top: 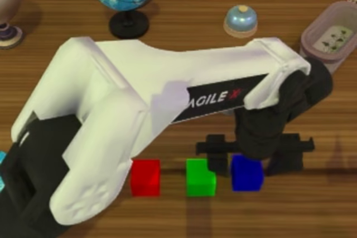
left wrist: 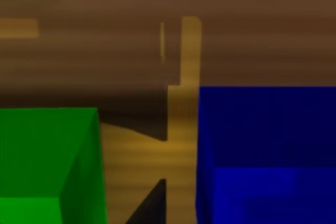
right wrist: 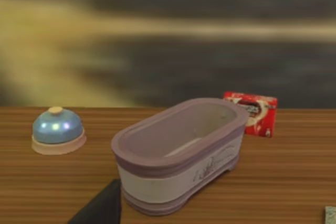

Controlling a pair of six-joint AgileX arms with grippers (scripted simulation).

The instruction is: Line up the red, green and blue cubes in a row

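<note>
From above, our left arm reaches across the counter point(top: 167, 215) and its hand point(top: 254, 151) hangs over the blue cube point(top: 247, 173), which sits at five o'clock from the counter's middle. The fingers are spread wide to either side and hold nothing, which suggests the cube is already set down. The green cube point(top: 200, 177) lies just beside it toward nine o'clock, and the red cube point(top: 145, 177) farther that way, so all three form a near-side row, with red a little more apart. In our left wrist view, the green cube point(left wrist: 47, 166) and the blue cube point(left wrist: 268, 150) stand apart with bare wood between them. Our right wrist view shows only a bell point(right wrist: 58, 129), a lilac tub point(right wrist: 178, 156) and a red packet point(right wrist: 253, 113); we cannot tell how the right hand is set.
</note>
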